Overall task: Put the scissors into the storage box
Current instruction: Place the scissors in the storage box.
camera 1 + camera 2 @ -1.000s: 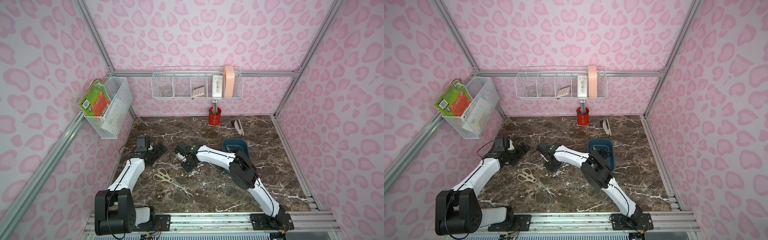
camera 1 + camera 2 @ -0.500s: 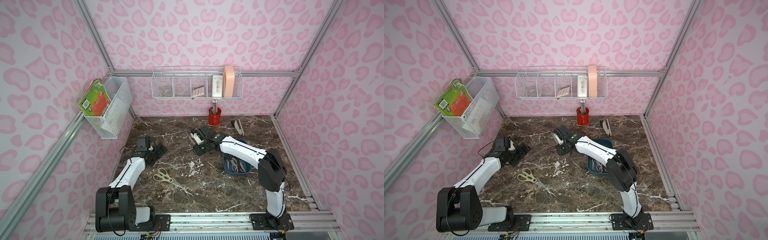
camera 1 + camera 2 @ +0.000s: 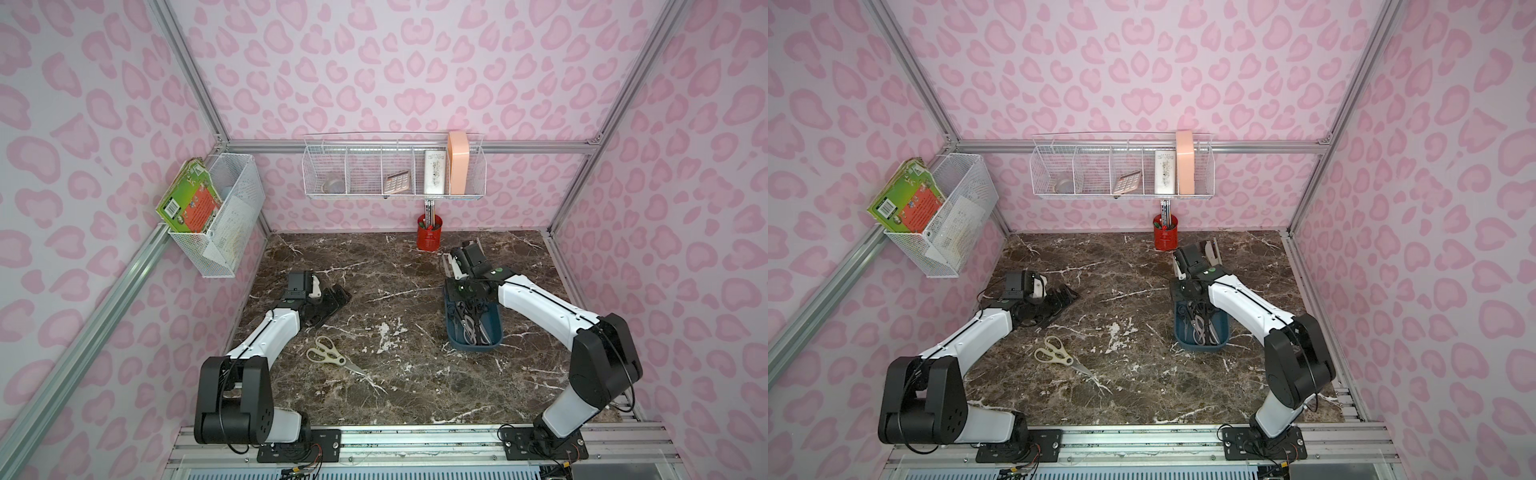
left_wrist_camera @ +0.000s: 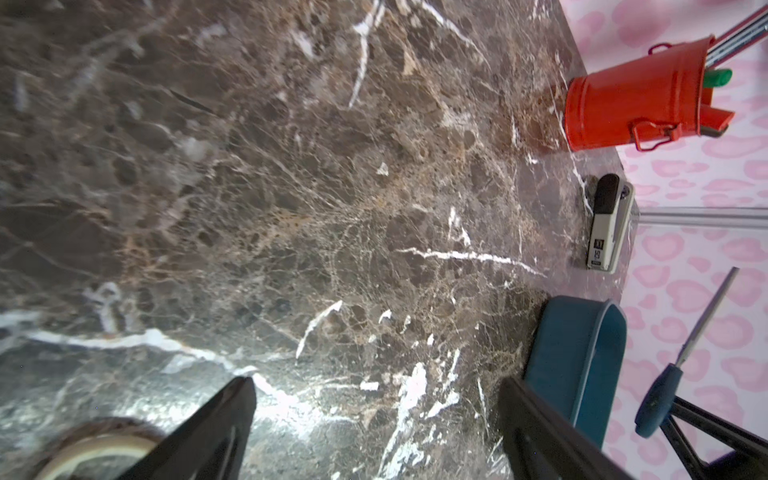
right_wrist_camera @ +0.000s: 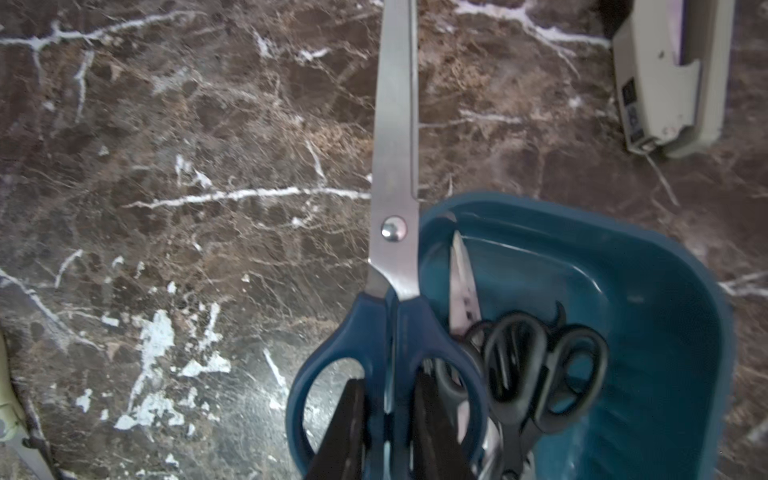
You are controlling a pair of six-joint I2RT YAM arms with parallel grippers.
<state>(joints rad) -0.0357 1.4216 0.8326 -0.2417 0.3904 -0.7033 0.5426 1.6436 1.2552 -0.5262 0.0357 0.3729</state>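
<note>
R jaws pinch navy-handled scissors (image 5: 394, 249), steel blades closed, at teal storage box (image 5: 623, 282) rim; L jaws wide open, empty.

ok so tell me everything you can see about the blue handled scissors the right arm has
The blue-handled scissors have two dark blue plastic loop handles, long silver metal blades and a shiny round pivot rivet. Blades are closed. The right gripper holds them by the handles, its black fingers pinching the bars between the loops. They are off the table, blades pointing away from the gripper, alongside the storage box rim. Only the fingers seem to touch them.
</note>
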